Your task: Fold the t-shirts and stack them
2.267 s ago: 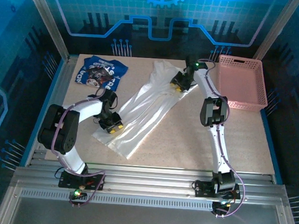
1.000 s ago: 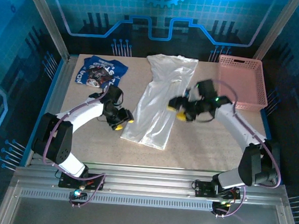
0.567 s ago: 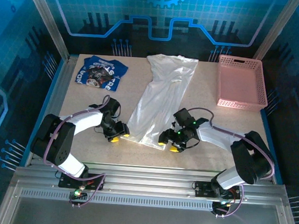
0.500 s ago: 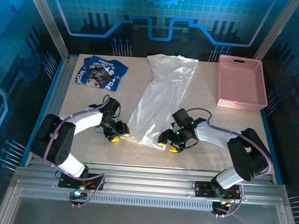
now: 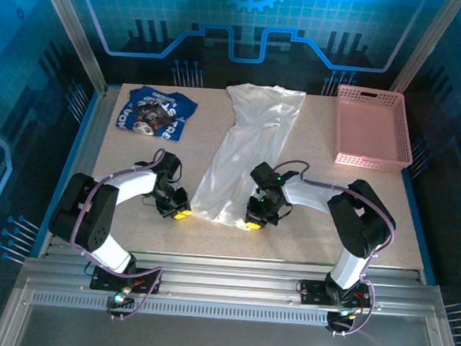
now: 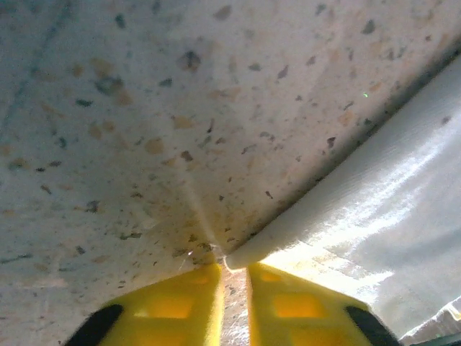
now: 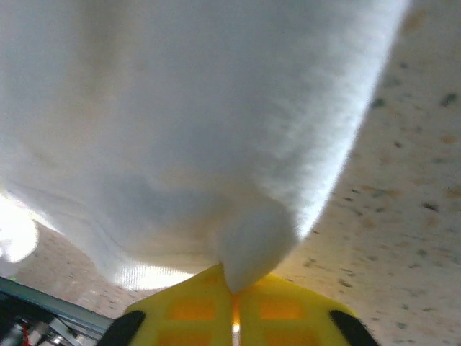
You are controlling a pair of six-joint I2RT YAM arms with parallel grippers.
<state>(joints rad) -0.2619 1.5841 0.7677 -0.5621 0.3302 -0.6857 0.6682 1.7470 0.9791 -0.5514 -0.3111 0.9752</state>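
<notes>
- The white shirt lies in a long narrow strip down the middle of the tabletop. Its collar end is at the far edge and its hem points toward the near edge.
- A second ago both claws stood open. The right one was up near the pink basket, and it has since swung down to the hem.
- The left claw has now closed to a sliver, with the hem's left corner pinched at its yellow tips.
- The right claw has snapped shut on a bunched nub of cloth at the hem's right corner.
- The blue shirt sits crumpled at the far left corner, untouched.
- With both hem corners gripped, I reckon the shirt is about to be straightened lengthwise, keeping the hem at the near end.
- The left grip looks thin, so that corner could slip free on the pull.
</notes>
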